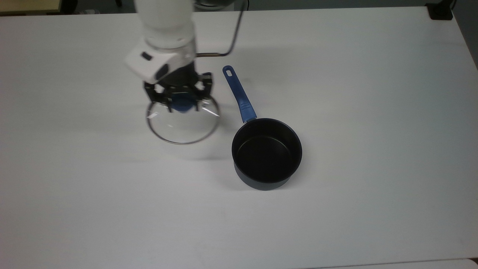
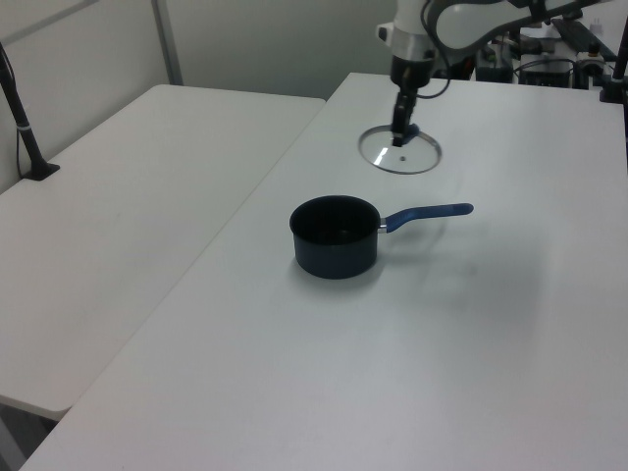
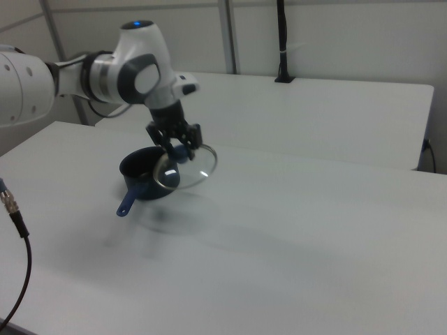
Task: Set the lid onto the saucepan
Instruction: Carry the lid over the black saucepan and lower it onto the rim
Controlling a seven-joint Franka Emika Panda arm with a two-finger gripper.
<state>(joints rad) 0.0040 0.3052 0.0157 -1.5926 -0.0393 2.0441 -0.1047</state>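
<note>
The lid (image 1: pixel 183 129), clear glass with a metal rim and a blue knob, hangs in the air above the white table (image 1: pixel 354 93), slightly tilted. My gripper (image 1: pixel 182 101) is shut on its knob from above. In the left view the lid (image 2: pixel 400 155) floats behind the saucepan (image 2: pixel 334 235), with the gripper (image 2: pixel 402 132) on top of it. The saucepan (image 1: pixel 266 153) stands upright to the top view's right of the lid, dark and empty, its long blue handle (image 1: pixel 238 93) pointing up and left. In the right view the lid (image 3: pixel 187 169) overlaps the saucepan (image 3: pixel 140 174).
A black object (image 1: pixel 440 11) sits at the table's far right corner in the top view. A second white table (image 2: pixel 128 196) with a black post (image 2: pixel 25 128) stands to the left view's left. A cable (image 3: pixel 14 209) hangs at the right view's left edge.
</note>
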